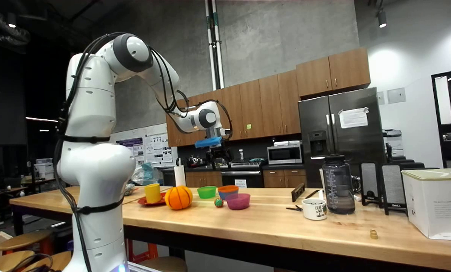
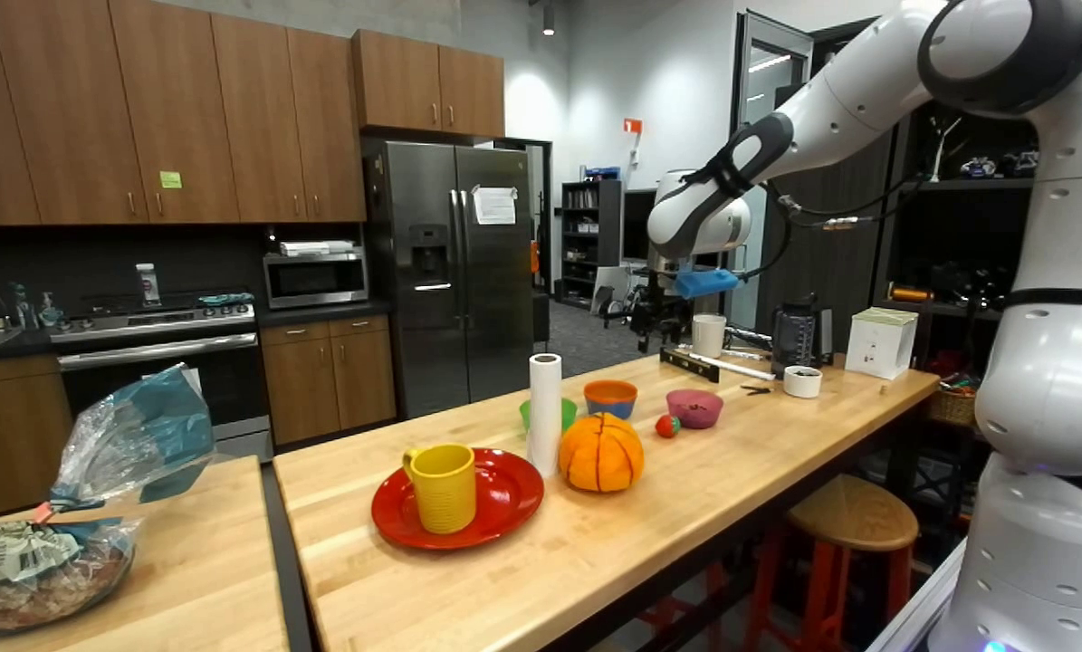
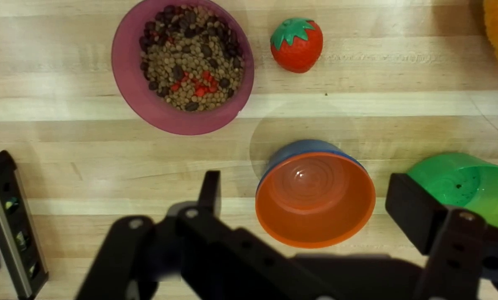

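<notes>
My gripper (image 3: 306, 185) is high over the table with its fingers (image 3: 415, 212) wide apart and nothing held. In the wrist view an orange bowl (image 3: 315, 227), nested in a blue bowl (image 3: 301, 146), appears between the fingers, well below them. A green bowl (image 3: 444, 173) lies partly hidden behind the right-hand finger. Farther up that view stand a pink bowl (image 3: 128, 62) of lentils, dark beans and red bits, and a red toy strawberry (image 3: 299, 54) with a green top. Both exterior views show the gripper (image 1: 220, 164) hanging above the tabletop, apart from everything.
An orange plush ball (image 2: 599, 453), a white paper roll (image 2: 545, 417) and a yellow mug (image 2: 445, 493) on a red plate (image 2: 509, 498) share the table. A black level (image 2: 690, 365), white cup (image 2: 801, 382), dark bottle (image 1: 338, 185), speakers (image 1: 392, 185) and white box (image 1: 436, 204) stand farther along.
</notes>
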Action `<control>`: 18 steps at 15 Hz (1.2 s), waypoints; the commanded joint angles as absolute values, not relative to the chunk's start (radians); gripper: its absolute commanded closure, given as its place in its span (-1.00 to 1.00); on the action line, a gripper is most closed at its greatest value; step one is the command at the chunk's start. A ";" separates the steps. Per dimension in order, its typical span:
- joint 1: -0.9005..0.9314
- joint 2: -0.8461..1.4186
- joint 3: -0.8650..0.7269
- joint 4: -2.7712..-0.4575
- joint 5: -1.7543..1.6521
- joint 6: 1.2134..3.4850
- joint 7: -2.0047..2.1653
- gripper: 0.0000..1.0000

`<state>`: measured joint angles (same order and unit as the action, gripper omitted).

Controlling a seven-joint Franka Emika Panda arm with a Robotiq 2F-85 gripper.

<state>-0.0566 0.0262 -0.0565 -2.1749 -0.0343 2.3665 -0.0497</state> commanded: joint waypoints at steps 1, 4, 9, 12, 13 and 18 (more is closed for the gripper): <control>-0.051 0.100 -0.051 -2.126 -0.031 2.391 -0.008 -1.00; -0.045 0.155 -0.051 -2.094 -0.046 2.414 0.046 -1.00; -0.041 0.253 -0.055 -2.017 -0.041 2.412 0.065 -1.00; -0.041 0.304 -0.058 -1.975 -0.038 2.413 0.077 -1.00; -0.043 0.318 -0.056 -1.962 -0.030 2.406 0.074 -1.00; -0.045 0.376 -0.054 -1.912 -0.019 2.396 0.078 -1.00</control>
